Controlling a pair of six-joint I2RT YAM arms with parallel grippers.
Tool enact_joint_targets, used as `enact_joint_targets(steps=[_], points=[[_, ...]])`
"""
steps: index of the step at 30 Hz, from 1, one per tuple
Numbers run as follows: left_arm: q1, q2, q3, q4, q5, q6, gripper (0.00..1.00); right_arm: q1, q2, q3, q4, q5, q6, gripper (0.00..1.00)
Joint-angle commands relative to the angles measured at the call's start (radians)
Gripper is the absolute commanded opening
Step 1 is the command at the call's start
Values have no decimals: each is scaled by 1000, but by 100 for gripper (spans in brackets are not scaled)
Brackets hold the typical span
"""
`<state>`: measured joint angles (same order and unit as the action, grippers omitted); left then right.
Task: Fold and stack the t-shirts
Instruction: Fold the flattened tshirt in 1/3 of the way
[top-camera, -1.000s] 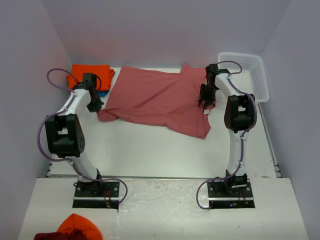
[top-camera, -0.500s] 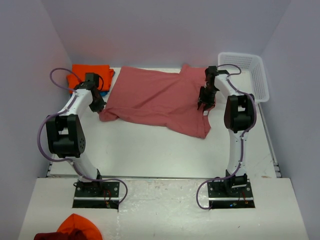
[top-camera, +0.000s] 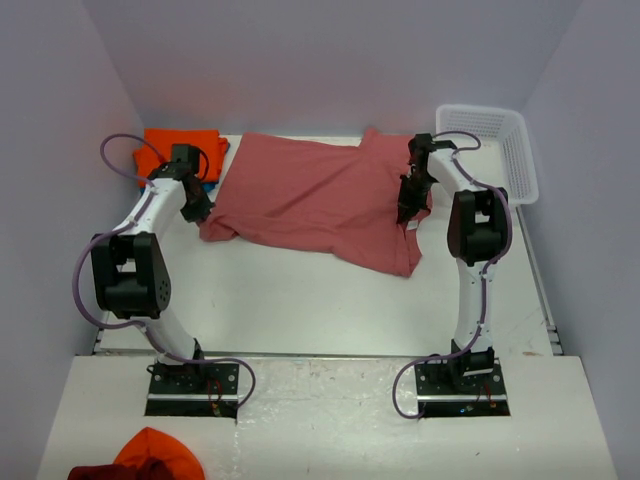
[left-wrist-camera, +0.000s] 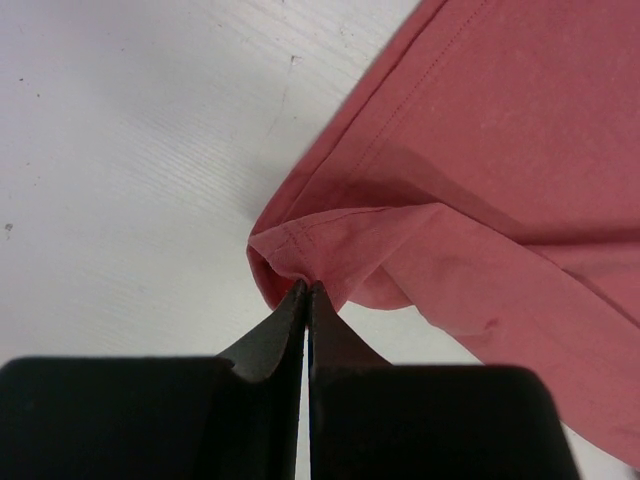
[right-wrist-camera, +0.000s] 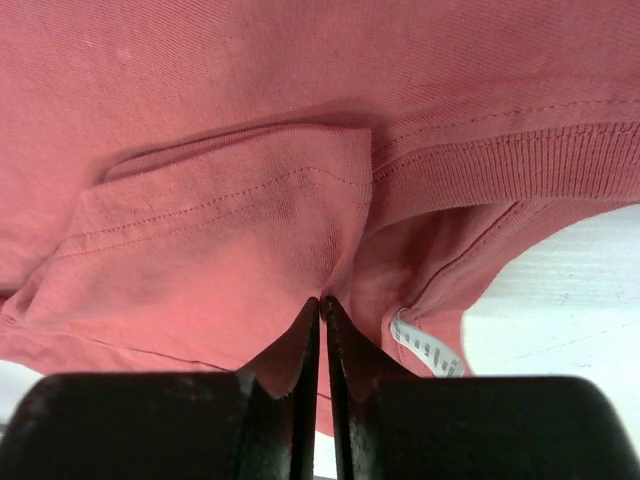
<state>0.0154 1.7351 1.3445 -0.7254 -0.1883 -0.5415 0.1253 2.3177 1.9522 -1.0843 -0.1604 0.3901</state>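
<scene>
An orange t-shirt (top-camera: 180, 143) is lying in the far left corner of the bench (top-camera: 300, 290). The left end effector (left-wrist-camera: 306, 292) is pinching a hem corner of the red t-shirt (top-camera: 310, 195) lying along the far edge; the right end effector (right-wrist-camera: 322, 303) is pinching a fold beside its collar.

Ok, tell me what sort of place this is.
Most likely a robot test booth in a lab, not a home: a left arm and a right arm are bolted to a white table, plain pale walls box it in on three sides, and a red t-shirt lies spread out.
</scene>
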Motion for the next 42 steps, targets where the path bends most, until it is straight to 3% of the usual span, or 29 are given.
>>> enact_joint_targets(steps=[1,9,19,28,42], points=[[-5,-45,27,15,13,-20,0,4,-9,22,-20,-10,15,3],[-5,-48,30,15,9,-21,0,7,-79,-35,50,41,24,0],[-45,-42,16,20,-7,-40,0,57,-372,-372,230,50,47,0],[-58,-55,13,24,-20,-41,0,138,-468,-570,274,30,49,0],[-60,-32,25,34,-11,-38,0,254,-555,-697,314,47,98,0]])
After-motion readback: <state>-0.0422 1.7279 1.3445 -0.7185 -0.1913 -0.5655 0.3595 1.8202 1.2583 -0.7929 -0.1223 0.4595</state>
